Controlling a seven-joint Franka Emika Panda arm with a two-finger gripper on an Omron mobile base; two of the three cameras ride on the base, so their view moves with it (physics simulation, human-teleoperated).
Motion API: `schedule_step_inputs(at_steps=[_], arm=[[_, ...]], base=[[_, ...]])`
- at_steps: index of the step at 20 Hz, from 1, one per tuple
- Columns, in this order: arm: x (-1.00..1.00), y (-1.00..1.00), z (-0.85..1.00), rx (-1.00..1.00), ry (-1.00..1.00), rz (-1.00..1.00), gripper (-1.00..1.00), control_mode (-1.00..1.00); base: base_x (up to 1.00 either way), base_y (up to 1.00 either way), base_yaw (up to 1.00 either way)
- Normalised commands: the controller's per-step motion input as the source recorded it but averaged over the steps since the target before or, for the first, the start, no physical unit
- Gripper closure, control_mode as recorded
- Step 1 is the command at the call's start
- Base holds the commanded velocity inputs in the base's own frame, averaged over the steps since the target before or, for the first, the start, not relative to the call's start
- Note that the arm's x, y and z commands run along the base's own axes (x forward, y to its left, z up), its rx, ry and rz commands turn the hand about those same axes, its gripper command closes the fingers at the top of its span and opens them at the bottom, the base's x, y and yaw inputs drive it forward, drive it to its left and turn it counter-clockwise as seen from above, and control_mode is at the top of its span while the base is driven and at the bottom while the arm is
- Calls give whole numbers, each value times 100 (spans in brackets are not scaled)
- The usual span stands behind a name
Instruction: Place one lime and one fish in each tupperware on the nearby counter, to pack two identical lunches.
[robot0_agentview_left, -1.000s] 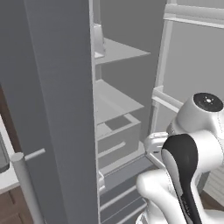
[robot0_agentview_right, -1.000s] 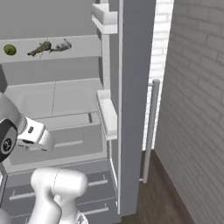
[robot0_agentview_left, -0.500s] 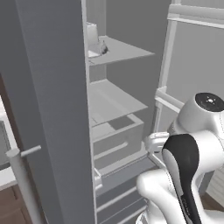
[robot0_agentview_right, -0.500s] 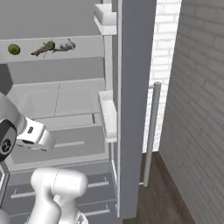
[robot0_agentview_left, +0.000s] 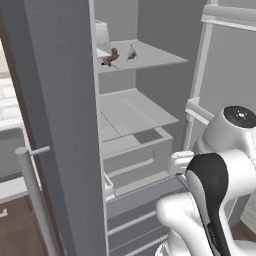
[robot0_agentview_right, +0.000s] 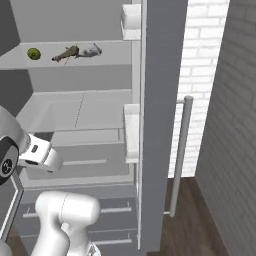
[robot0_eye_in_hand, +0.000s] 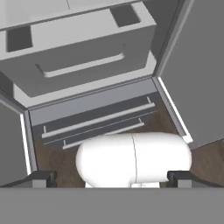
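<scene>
Up on the fridge's top shelf (robot0_agentview_right: 115, 52) I see a lime (robot0_agentview_right: 33, 53) and, just beside it, both fish (robot0_agentview_right: 66, 53), untouched. My gripper (robot0_eye_in_hand: 111, 177) hangs low with jaws wide apart, holding nothing. I judge I'm at the first pick; next I must raise the arm to that shelf.

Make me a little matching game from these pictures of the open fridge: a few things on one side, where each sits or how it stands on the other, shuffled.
Things:
1. small round dark-green lime
2. brown-olive fish
3. silvery grey fish
4. robot's gripper

Places or states:
A. middle of the row on the upper fridge shelf
B. open, pointing down at the fridge's bottom drawers
C. left end of that row, seen from the right base view
D. right end of that row, nearest the door bins

Pairs: 1-C, 2-A, 3-D, 4-B
</scene>
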Motion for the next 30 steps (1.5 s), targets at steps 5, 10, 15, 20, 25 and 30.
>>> schedule_step_inputs(at_steps=[5,10,15,20,25,30], arm=[[0,0,0,0,0,0,-100,100],[0,0,0,0,0,0,-100,100],[60,-39,55,5,5,0,-100,-100],[26,-16,100,0,-21,0,-100,-100],[14,1,100,0,-33,0,-100,-100],[17,3,100,0,-23,0,-100,-100]], base=[[74,18,20],[99,0,1],[20,-1,0],[0,0,0],[0,0,0],[0,0,0]])
